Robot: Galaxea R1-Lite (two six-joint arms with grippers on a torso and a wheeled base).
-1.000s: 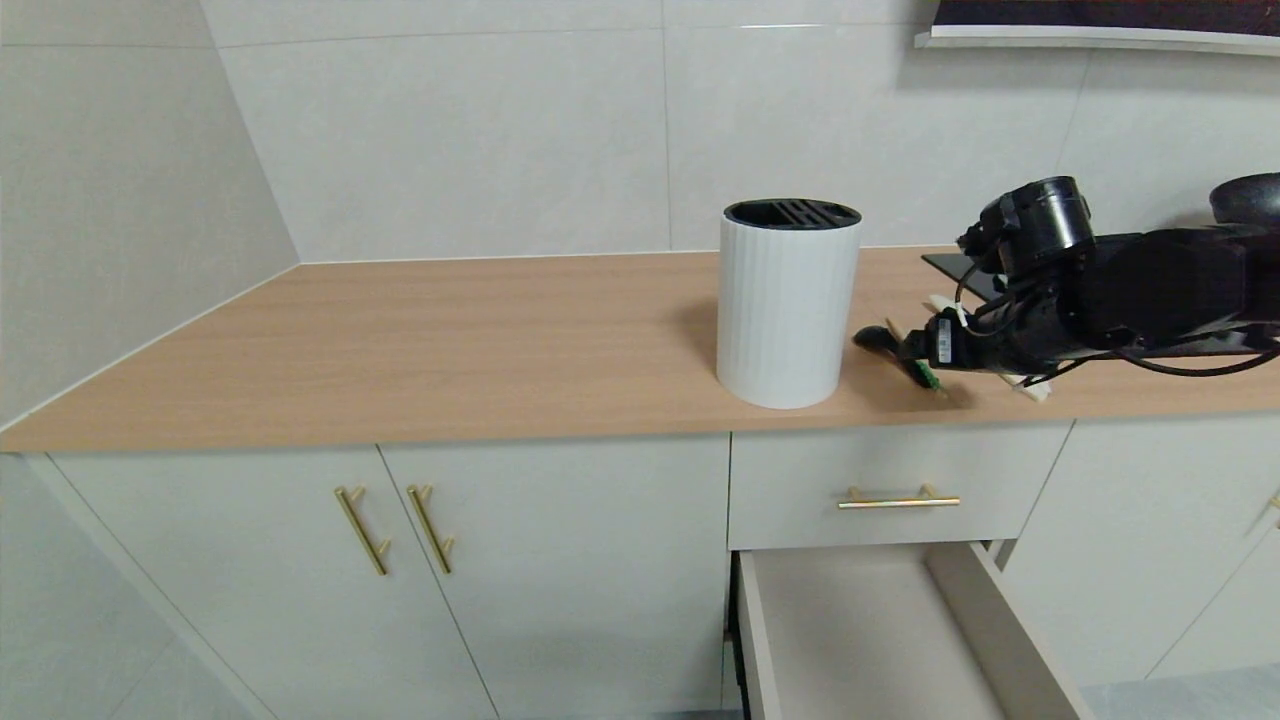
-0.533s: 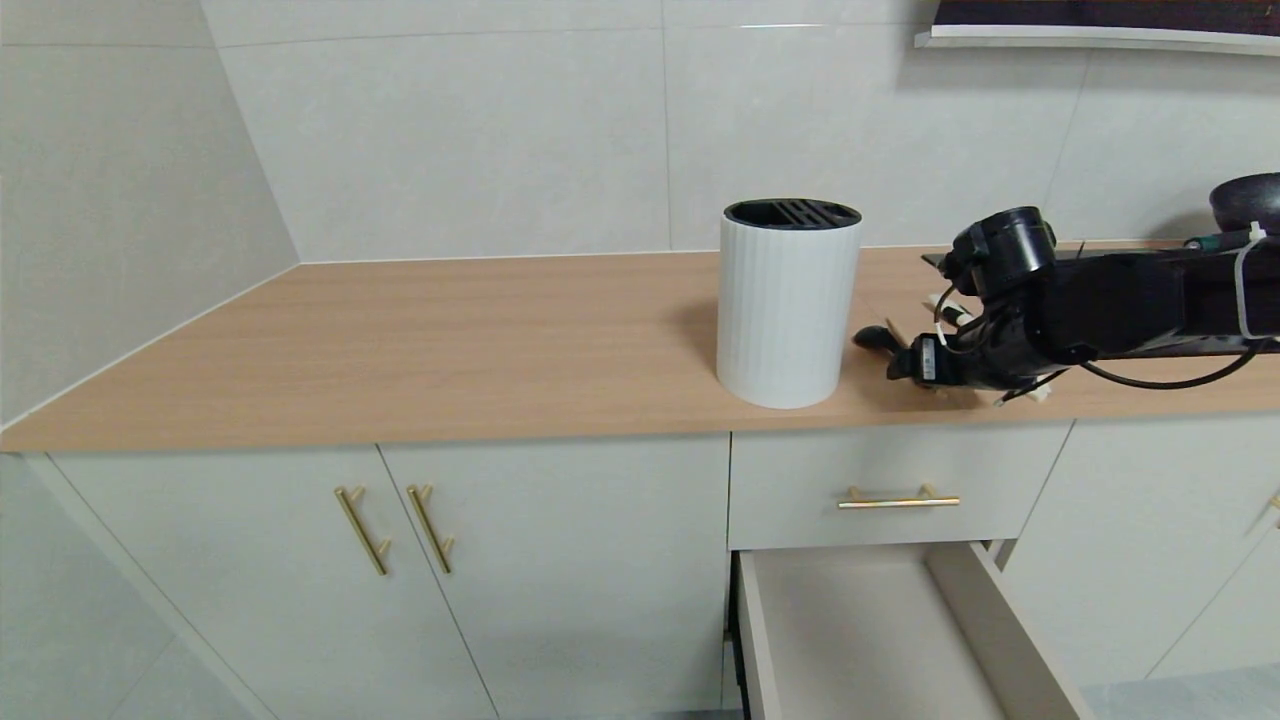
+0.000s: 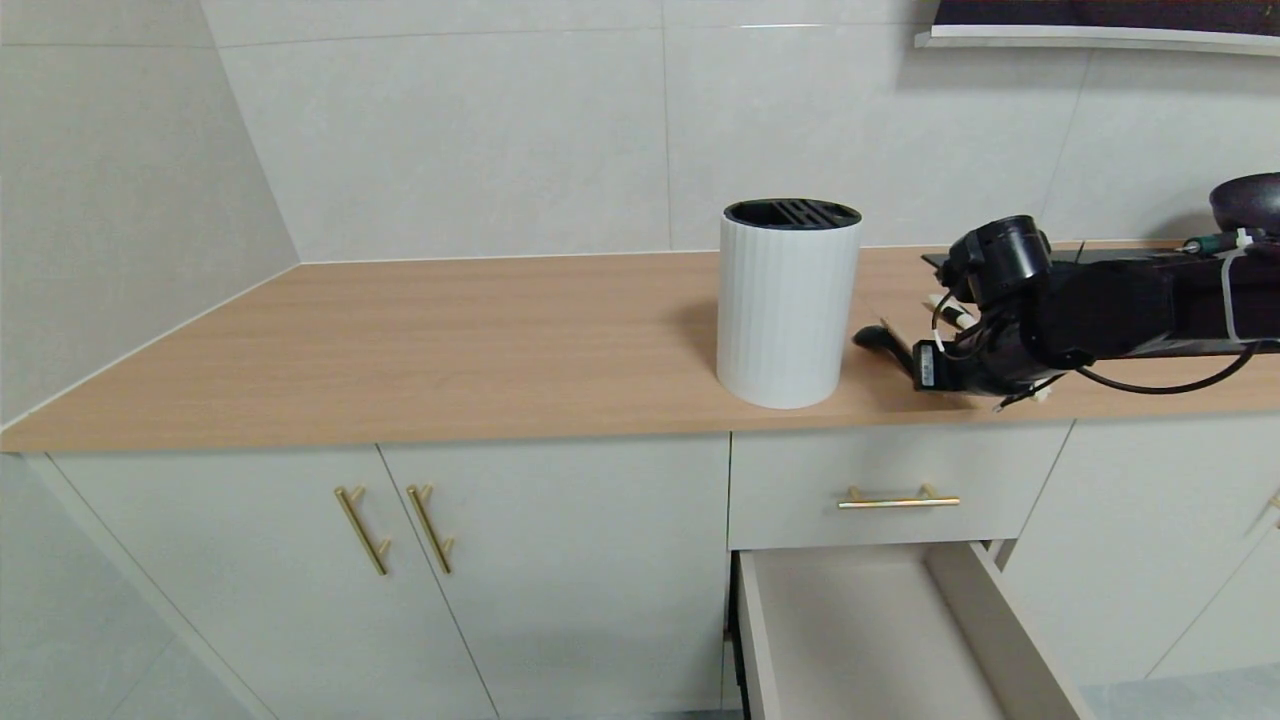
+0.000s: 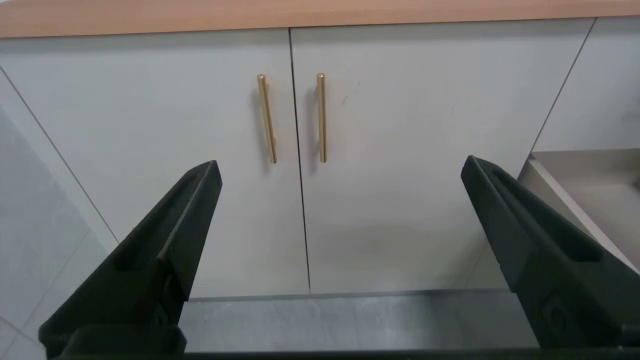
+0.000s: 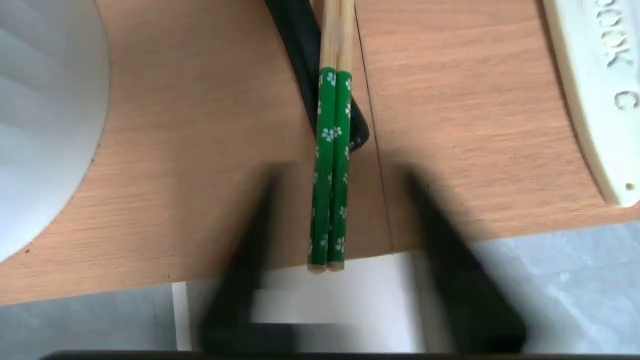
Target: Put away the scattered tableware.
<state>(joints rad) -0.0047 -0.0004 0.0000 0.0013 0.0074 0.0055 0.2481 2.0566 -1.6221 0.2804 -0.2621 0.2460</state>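
My right gripper (image 5: 335,225) sits low at the front edge of the countertop (image 3: 450,340), fingers closing on the green-ended chopsticks (image 5: 332,170) lying between them. The chopsticks rest partly on a black utensil (image 5: 300,60), near the white ribbed holder (image 3: 788,300), with an open drawer (image 3: 870,630) lower down. My left gripper (image 4: 340,250) hangs open before the cabinet doors (image 4: 300,180).

looks like a home kitchen tbh. wood-look countertop (image 3: 450,340) running along a pale tiled wall (image 3: 450,130), white cabinet doors (image 3: 560,560) with brass handles (image 3: 361,530) underneath, one drawer (image 3: 860,640) pulled open. ribbed white cutlery holder (image 3: 788,310) standing on top, green-tipped chopsticks (image 5: 332,180) lying just beside it.
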